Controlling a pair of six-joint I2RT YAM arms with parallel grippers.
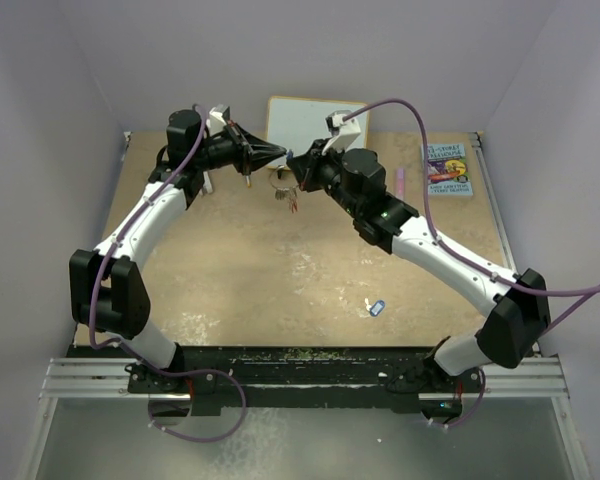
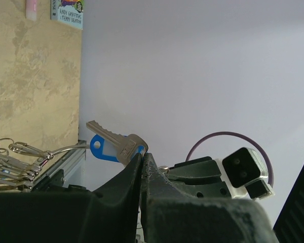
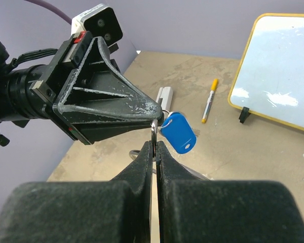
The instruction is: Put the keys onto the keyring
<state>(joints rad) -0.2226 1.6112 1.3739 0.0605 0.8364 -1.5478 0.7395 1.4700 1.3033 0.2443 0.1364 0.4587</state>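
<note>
My left gripper is shut on the head of a silver key with a blue tag, held in the air at the back of the table. My right gripper meets it tip to tip and is shut on a thin silver piece at the key's head; it looks like the keyring, seen edge-on. A bunch of keys hangs on wire just below the tips. The left gripper's black wedge takes up the upper left of the right wrist view. Another blue-tagged key lies on the table.
A small whiteboard stands at the back behind the grippers. A book and a pink marker lie at the back right. A white pen with orange ends and a small white block lie beside the whiteboard.
</note>
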